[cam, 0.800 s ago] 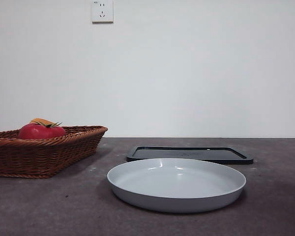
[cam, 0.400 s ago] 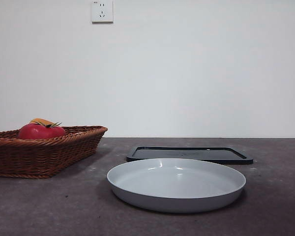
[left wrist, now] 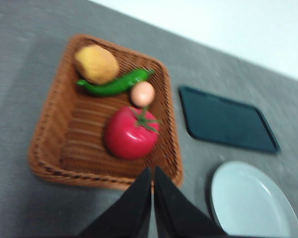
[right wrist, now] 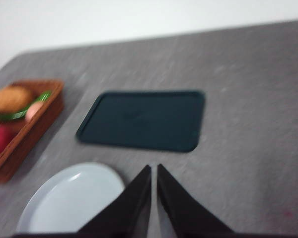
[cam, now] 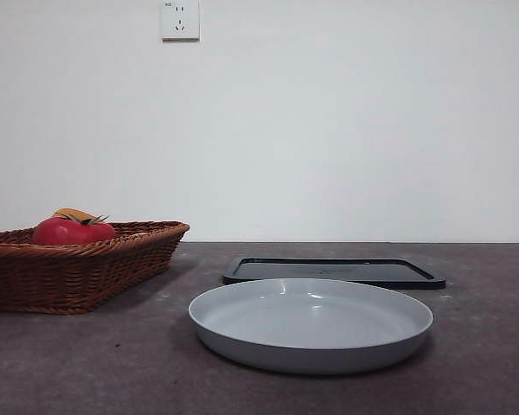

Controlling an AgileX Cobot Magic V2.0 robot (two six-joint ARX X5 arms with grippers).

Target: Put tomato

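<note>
here, your round glossy red tomato [left wrist: 132, 133] is lying in the brown wicker basket [left wrist: 54, 144]; your left gripper [left wrist: 152, 173] and right gripper [right wrist: 154, 171] are hovering with jaws together.

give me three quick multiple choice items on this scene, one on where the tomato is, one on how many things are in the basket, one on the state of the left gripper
1. Where is the tomato?
A. on the grey plate
B. in the wicker basket
C. on the dark tray

2. How many items lie in the wicker basket?
A. two
B. four
C. six

3. How do the left gripper's jaws stand?
A. shut, holding nothing
B. wide open over the plate
C. clamped on the tomato

Answers:
1. B: the tomato rests on the basket floor, while the grey plate and dark tray are bare.
2. B: the left wrist view shows the tomato, a green pepper, a yellow-brown fruit and a small pinkish egg-like item.
3. A: the jaws meet with only a thin slit between them, short of the tomato.
</note>
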